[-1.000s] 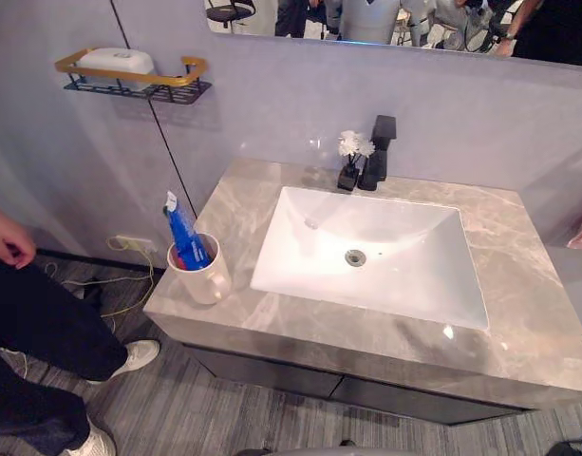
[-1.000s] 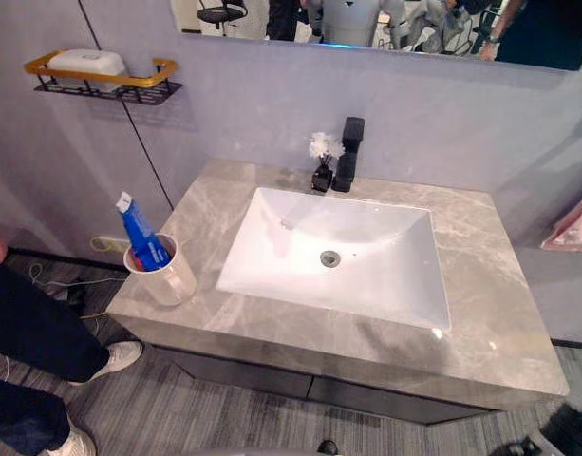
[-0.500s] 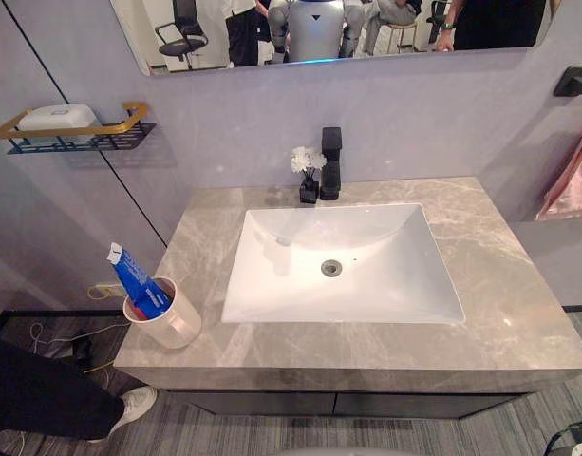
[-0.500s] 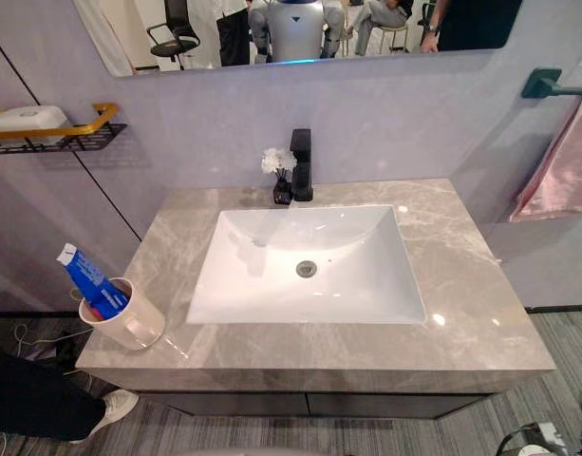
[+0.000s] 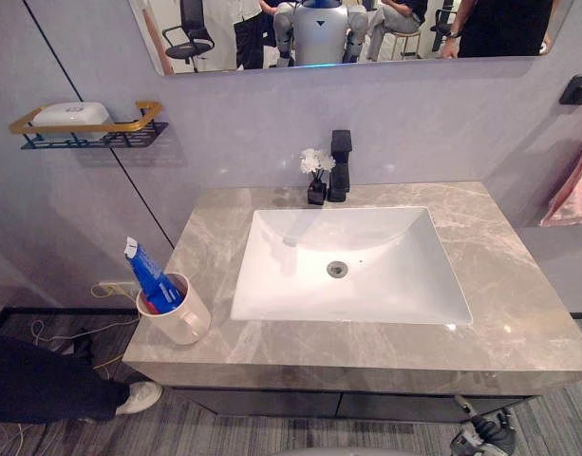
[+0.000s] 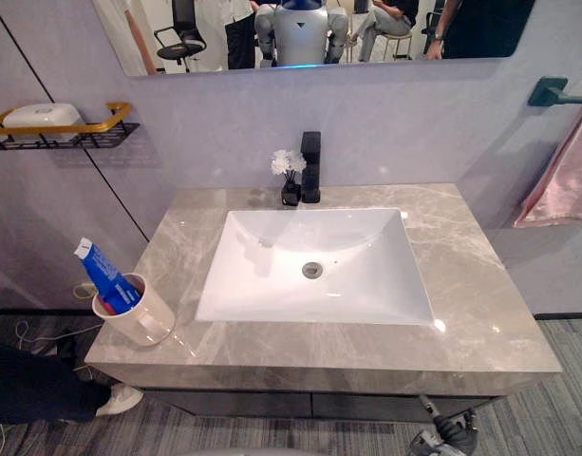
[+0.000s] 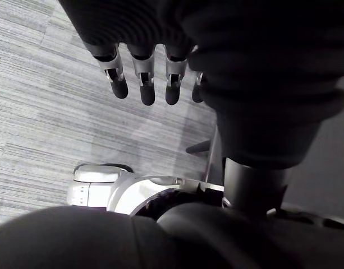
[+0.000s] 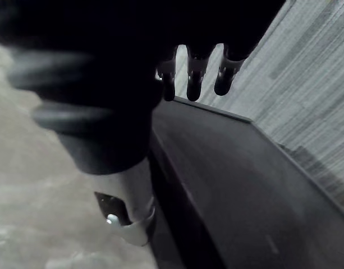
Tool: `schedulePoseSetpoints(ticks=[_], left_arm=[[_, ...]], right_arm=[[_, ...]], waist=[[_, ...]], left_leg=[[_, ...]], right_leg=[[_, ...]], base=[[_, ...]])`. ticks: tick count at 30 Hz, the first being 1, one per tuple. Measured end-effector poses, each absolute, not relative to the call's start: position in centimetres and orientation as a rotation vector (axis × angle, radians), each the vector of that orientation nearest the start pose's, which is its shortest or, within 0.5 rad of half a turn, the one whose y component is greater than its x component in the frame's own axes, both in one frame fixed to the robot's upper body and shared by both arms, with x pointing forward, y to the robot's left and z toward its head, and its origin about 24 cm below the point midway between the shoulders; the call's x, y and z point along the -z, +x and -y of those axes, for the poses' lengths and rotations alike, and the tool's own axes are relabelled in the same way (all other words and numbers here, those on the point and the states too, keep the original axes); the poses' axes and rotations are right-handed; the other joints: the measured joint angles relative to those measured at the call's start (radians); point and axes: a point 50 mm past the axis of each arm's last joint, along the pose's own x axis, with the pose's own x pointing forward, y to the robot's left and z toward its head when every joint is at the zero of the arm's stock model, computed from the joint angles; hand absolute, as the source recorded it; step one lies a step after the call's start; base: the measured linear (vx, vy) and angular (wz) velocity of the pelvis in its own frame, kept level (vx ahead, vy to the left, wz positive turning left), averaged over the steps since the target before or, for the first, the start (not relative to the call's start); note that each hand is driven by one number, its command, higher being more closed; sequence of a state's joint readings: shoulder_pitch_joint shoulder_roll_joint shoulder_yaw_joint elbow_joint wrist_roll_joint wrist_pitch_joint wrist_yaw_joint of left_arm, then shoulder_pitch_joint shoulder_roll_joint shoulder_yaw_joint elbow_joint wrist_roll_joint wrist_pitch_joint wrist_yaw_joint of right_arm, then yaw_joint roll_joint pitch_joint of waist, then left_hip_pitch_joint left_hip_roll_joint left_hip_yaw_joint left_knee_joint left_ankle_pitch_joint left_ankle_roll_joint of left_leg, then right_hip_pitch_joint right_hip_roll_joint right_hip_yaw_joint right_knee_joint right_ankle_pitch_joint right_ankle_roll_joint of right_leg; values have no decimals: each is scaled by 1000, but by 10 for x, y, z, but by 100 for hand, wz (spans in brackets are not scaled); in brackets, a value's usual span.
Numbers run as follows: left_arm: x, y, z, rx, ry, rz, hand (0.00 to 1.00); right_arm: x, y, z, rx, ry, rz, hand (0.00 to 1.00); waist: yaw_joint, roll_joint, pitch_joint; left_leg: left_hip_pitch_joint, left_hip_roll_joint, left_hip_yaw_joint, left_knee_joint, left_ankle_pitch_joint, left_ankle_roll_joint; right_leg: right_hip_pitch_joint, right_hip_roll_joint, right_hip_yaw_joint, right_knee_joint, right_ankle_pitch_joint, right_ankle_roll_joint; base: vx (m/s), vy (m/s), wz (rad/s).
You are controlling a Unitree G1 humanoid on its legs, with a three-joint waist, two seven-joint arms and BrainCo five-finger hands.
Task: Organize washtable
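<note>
Across the left eye view, the grey marble bench (image 5: 518,313) carries a white sink (image 5: 352,266) at its middle, with a black tap (image 5: 340,163) and a small vase of white flowers (image 5: 316,176) at the back rim. A pale cup (image 5: 177,309) stands at the bench's front left corner, holding a blue toothpaste tube (image 5: 150,277) that leans out of it. A soap dish shelf (image 5: 86,128) hangs on the wall to the left.

From the right eye view, the same layout holds, and a pink towel (image 6: 561,180) hangs at the right wall.

At the left wrist view, the left hand (image 7: 141,78) hangs over the striped floor, fingers straight and released, holding nothing.

At the right wrist view, the right hand (image 8: 197,70) hangs beside the dark cabinet front, fingers likewise relaxed and empty.

Judged from this, the bench looks tidy already: that fits either a finished job or one where the cup is yet to be moved, so no particular move is settled.
</note>
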State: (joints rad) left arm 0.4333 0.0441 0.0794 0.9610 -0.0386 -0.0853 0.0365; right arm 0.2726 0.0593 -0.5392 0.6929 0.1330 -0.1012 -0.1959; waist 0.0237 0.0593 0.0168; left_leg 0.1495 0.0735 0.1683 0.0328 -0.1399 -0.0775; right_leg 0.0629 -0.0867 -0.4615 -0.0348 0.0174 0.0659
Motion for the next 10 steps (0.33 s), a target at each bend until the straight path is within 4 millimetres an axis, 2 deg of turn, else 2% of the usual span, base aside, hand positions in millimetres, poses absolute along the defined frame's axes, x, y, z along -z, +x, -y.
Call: schedulePoseSetpoints(ticks=[3, 6, 10], left_arm=[[166, -20, -186, -252, -24, -1286, 0], [166, -15, -187, -228, -4, -1276, 0], [166, -14, -188, -226, -2, -1269, 0]], right_arm=[[143, 49, 236, 823, 211, -916, 0], [150, 37, 228, 785, 209, -984, 0], [152, 36, 226, 744, 176, -1014, 0]], waist=[[3, 3, 14], [17, 1, 23], [20, -2, 26]], left_leg=[[0, -2, 0, 1, -14, 8], [-3, -3, -6, -1, -15, 8], [-5, -4, -22, -1, -13, 12]], right_leg=[[26, 13, 6, -61, 35, -2], [26, 17, 9, -70, 40, -2], [29, 17, 0, -70, 40, -2]], base=[[-62, 29, -8], [-9, 20, -1], [31, 33, 10]])
